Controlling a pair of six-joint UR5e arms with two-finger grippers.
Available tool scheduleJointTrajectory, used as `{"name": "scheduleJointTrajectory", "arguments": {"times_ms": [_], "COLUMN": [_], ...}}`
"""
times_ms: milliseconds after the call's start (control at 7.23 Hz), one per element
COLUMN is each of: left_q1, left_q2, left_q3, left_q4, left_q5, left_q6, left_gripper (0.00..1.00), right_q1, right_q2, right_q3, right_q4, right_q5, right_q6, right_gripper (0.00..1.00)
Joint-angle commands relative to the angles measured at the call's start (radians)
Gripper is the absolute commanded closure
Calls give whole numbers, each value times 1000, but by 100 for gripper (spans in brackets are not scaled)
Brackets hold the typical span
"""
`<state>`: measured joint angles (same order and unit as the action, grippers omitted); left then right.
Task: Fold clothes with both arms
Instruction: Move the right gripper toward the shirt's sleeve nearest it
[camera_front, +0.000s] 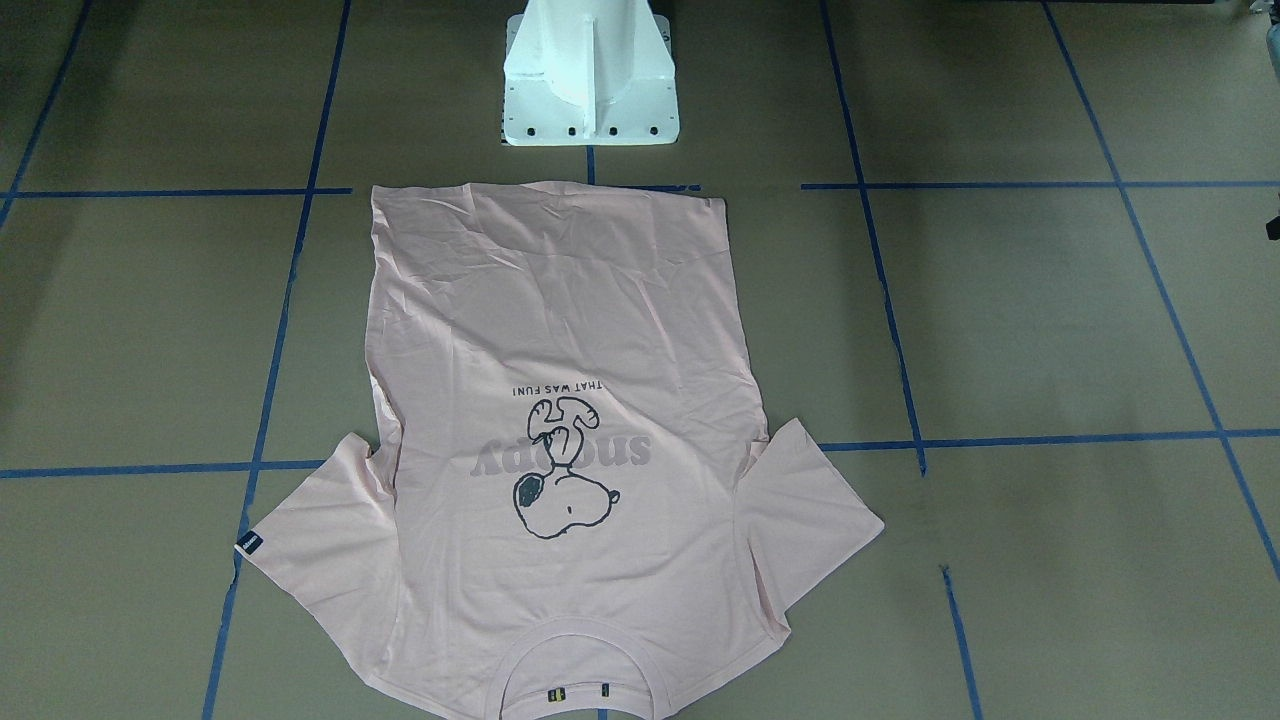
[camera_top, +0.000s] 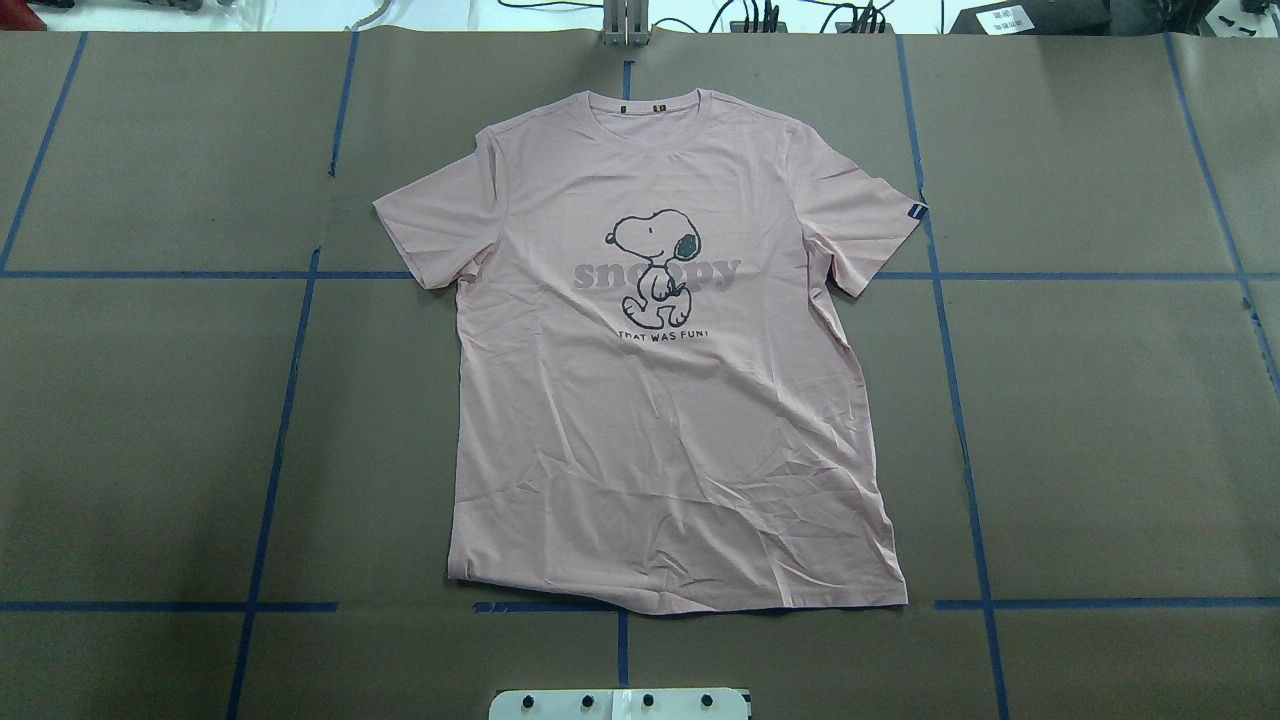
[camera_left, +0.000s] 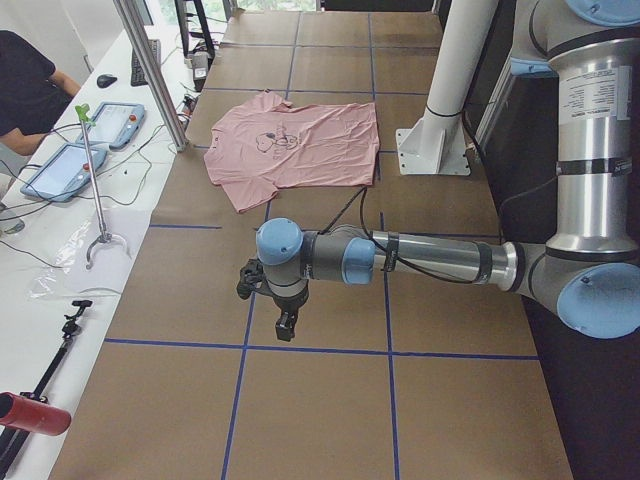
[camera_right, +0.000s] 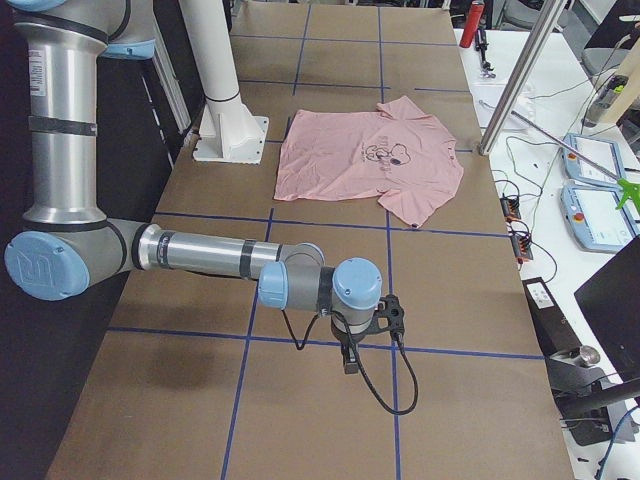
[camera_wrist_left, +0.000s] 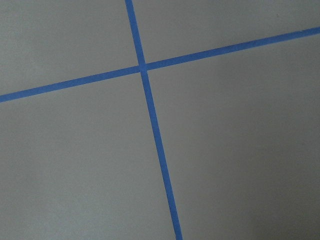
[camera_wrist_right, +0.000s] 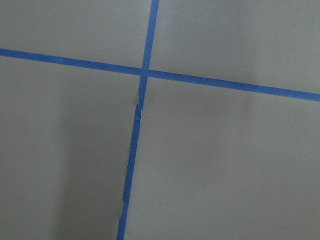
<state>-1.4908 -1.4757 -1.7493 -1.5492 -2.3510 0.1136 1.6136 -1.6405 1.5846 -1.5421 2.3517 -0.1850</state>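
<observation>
The pale pink T-shirt (camera_top: 660, 420) lies flat and spread out, print side up, in the middle of the table, its collar at the far side from the robot. It also shows as the T-shirt (camera_front: 560, 300), (camera_left: 310, 150), (camera_right: 340, 165). The sleeve tag (camera_top: 916, 211) is on the right sleeve. Both arms are far out at the table's ends, away from the shirt. My left gripper (camera_left: 285, 328) hangs over bare table in the exterior left view. My right gripper (camera_right: 349, 362) does the same in the exterior right view. I cannot tell whether either is open or shut. Both wrist views show only brown table and blue tape.
Blue tape lines (camera_top: 280, 430) mark a grid on the brown table. The white pedestal base (camera_front: 590, 90) stands just behind the shirt's hem. Beside the table are tablets (camera_left: 70, 165), a metal post (camera_left: 150, 70), cables and a seated person (camera_left: 25, 80).
</observation>
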Motion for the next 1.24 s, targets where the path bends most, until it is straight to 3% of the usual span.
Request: {"name": "scheduleJointTrajectory", "arguments": {"times_ms": [0,138,415,553,691,829,968,1106], "left_q1": [0,3,6,27,37,37,50,64], "left_q2": [-3,-36,-177,-231,-227,-235,-279,-303], "left_q3": [-7,-6,22,43,68,86,94,147], "left_q4": [-5,-6,-32,-125,-205,-238,-299,-317], "left_q5": [1,7,4,1,-4,-19,-22,-19], "left_q6": [-2,-11,-9,-12,-11,-64,-143,-202], "left_gripper": [0,0,0,0,0,0,0,0], "right_q1": [-1,-9,-163,-245,-314,-331,-365,-424], "right_q2": [16,46,181,279,357,407,474,514], "right_q3": [33,26,-7,-62,-178,-268,-320,-334], "right_q4": [-1,10,43,59,138,316,386,431], "right_q5": [12,55,51,35,38,40,32,24], "right_q6": [100,201,226,228,228,319,534,630], "right_gripper": [0,0,0,0,0,0,0,0]}}
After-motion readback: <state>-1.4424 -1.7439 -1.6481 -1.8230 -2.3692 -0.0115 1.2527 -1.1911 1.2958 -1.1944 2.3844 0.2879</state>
